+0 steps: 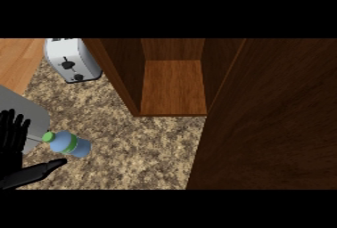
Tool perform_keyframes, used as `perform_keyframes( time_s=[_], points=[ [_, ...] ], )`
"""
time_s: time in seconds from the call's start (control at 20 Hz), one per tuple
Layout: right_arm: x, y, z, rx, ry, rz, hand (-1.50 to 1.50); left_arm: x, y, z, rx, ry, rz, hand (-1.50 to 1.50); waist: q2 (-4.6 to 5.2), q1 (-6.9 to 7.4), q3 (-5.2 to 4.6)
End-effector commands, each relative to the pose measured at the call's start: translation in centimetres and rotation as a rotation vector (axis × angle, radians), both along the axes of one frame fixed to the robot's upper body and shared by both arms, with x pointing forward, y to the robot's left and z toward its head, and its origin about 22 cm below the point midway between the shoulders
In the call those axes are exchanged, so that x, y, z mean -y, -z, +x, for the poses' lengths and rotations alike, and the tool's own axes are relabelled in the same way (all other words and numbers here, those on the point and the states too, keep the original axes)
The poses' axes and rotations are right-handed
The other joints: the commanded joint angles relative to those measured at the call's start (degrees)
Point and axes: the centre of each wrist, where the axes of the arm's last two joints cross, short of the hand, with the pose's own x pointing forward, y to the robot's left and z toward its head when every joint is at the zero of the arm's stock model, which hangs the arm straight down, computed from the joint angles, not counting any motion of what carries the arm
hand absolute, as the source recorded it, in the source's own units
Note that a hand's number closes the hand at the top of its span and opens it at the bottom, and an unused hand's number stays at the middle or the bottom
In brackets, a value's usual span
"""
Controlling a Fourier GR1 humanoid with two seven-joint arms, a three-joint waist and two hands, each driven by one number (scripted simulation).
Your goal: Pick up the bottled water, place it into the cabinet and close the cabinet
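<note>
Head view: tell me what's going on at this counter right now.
The robot's left hand is open at the view's left edge, fingers up, next to the bottled water on the speckled counter. Nothing grips the bottle yet. The cabinet is open, its door swung out at the right. A toaster sits at the upper left. The right hand is out of view.

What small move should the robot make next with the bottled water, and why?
Probably slide the left hand a little rightward and curl its fingers round the bottled water. The hand is open just beside it, the bottled water rests on the counter not yet held, and the cabinet already stands open.
</note>
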Motion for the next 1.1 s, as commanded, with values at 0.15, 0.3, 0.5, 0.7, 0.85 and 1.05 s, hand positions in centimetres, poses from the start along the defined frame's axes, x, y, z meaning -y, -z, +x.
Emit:
perform_keyframes(
  time_s=[0.15,0.3,0.5,0.7,0.85,1.05],
  points=[
    [0.6,-1.1,-3.0,0.066,0.046,-0.039,-1.50,0.6,2.6,2.1,-0.009,0.019,-0.009,-1.50,-0.12,-0.30,0.03],
    [2.3,-2.2,-3.0,0.078,0.061,-0.037,-1.50,2.1,4.2,1.1,-0.027,0.035,-0.014,-1.50,-0.06,-0.03,0.05],
    [1.1,-0.8,-1.4,0.083,0.067,-0.050,-1.50,2.5,7.1,1.8,-0.020,0.037,-0.016,-1.50,0.08,0.26,0.03],
    [0.1,-1.0,-0.3,0.073,0.073,-0.031,-1.50,3.4,8.7,3.5,-0.043,0.043,-0.030,-1.50,0.14,0.39,0.01],
    [1.3,-1.7,-1.4,0.081,0.067,-0.040,-1.50,3.4,10.4,1.4,-0.057,0.030,-0.033,-1.50,0.06,0.38,0.04],
    [0.5,-1.1,-2.8,0.076,0.056,-0.029,-1.50,3.0,11.9,1.2,-0.040,0.006,-0.028,-1.50,-0.05,0.07,0.02]
  ],
)
